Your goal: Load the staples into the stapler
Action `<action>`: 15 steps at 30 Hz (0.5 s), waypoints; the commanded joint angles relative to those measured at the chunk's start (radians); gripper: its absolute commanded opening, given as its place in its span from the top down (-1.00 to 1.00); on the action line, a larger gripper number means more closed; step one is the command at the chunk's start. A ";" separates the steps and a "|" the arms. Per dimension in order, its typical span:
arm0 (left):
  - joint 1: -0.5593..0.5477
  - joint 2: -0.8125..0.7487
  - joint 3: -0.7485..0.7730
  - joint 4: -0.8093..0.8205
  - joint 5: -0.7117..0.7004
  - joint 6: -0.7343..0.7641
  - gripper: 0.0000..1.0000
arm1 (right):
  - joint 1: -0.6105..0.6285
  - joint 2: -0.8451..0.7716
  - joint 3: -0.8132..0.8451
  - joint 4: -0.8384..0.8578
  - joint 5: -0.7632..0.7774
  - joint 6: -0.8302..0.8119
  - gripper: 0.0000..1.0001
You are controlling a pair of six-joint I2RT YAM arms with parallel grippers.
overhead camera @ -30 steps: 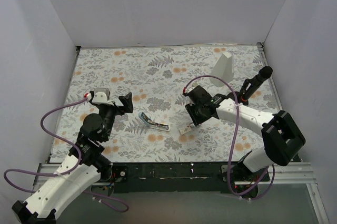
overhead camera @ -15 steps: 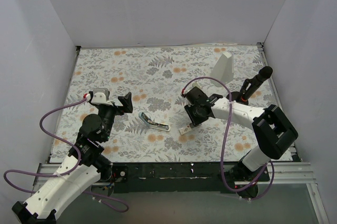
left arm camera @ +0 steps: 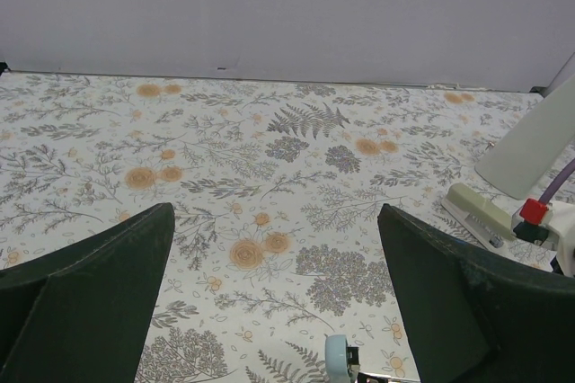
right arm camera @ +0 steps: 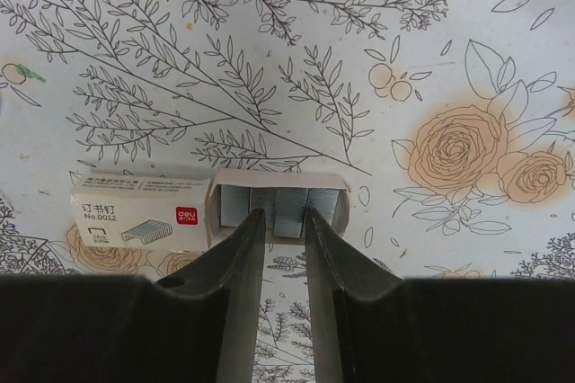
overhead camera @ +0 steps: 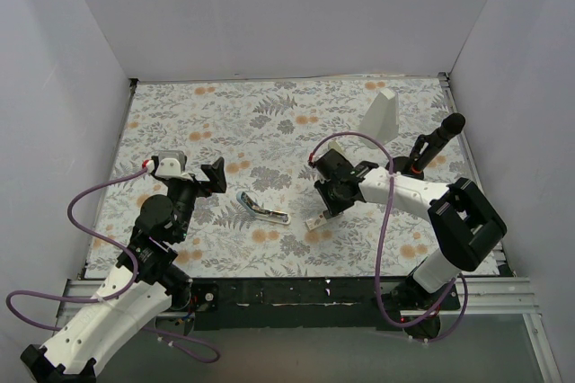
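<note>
The staples (right arm camera: 280, 202) are silver strips in an open cream tray, its printed sleeve (right arm camera: 139, 212) pushed to the left. My right gripper (right arm camera: 280, 214) reaches into the tray from the near side. Its narrow-set fingers close on one strip, which sits a little further out than the others. In the top view the gripper (overhead camera: 325, 207) is over the box (overhead camera: 317, 219). The light blue stapler (overhead camera: 260, 209) lies open mid-table with its silver channel showing. Only its tip (left arm camera: 340, 351) shows in the left wrist view. My left gripper (left arm camera: 274, 212) is open and empty, left of the stapler (overhead camera: 214, 176).
A tall white wedge block (overhead camera: 381, 113) stands at the back right and also shows in the left wrist view (left arm camera: 535, 145). A beige stapler (left arm camera: 476, 212) lies near the right arm. A black cylindrical tool (overhead camera: 436, 142) leans at the right edge. White walls surround the floral mat.
My right arm's elbow has swung slightly left while the gripper stayed at the staple box. The left arm and the stapler have not moved.
</note>
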State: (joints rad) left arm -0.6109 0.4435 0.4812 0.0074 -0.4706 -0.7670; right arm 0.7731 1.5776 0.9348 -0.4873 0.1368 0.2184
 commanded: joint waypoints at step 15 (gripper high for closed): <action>0.010 -0.002 -0.004 -0.001 0.010 -0.003 -0.96 | 0.055 0.007 0.027 0.007 0.009 -0.040 0.41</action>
State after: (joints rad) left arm -0.6106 0.4435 0.4812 0.0074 -0.4660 -0.7670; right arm 0.8082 1.5776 0.9348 -0.4873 0.1406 0.1951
